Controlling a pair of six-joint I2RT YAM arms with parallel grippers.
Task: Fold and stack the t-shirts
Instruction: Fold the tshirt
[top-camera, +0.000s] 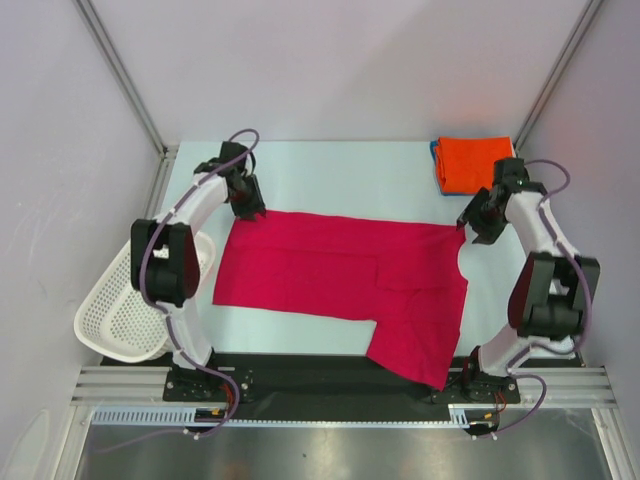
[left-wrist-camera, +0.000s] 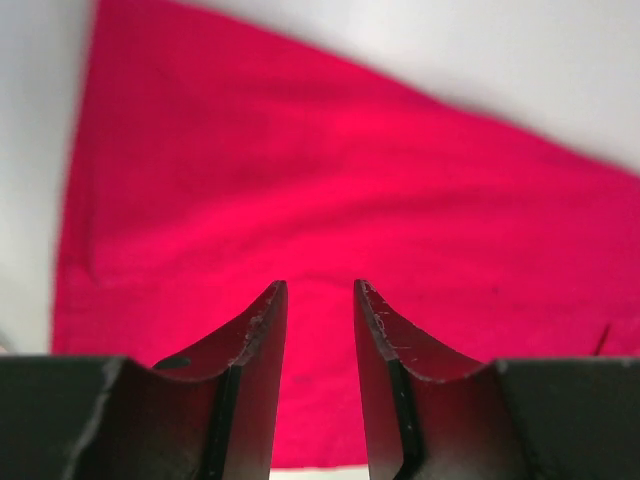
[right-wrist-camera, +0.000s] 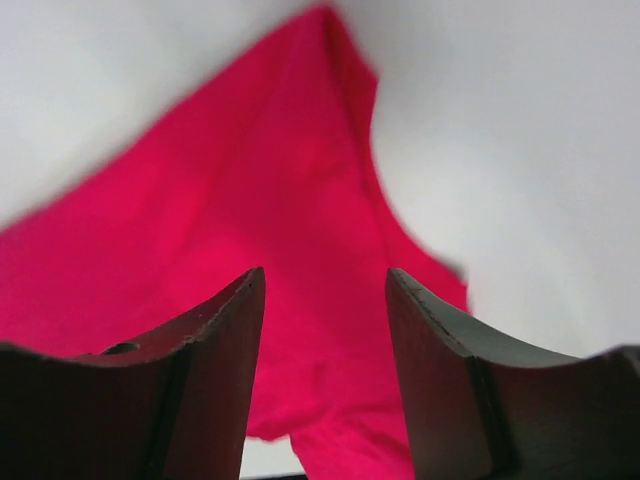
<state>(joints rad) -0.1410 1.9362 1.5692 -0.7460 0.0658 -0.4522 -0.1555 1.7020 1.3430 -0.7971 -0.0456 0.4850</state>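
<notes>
A crimson t-shirt (top-camera: 330, 270) lies spread flat on the table, with its far side folded over toward the near side. My left gripper (top-camera: 250, 208) hovers at the shirt's far left corner. In the left wrist view the left gripper (left-wrist-camera: 320, 290) is open, and only the crimson t-shirt (left-wrist-camera: 330, 180) shows through the gap. My right gripper (top-camera: 470, 222) is at the far right corner. In the right wrist view the right gripper (right-wrist-camera: 325, 275) is open wide over the crimson t-shirt (right-wrist-camera: 270, 200), gripping nothing. A folded orange t-shirt (top-camera: 476, 163) sits at the back right on a blue t-shirt (top-camera: 438, 166), of which only an edge shows.
A white perforated basket (top-camera: 125, 312) hangs off the table's left edge beside the left arm. Grey walls and metal posts enclose the pale table (top-camera: 340, 175). A black rail runs along the near edge.
</notes>
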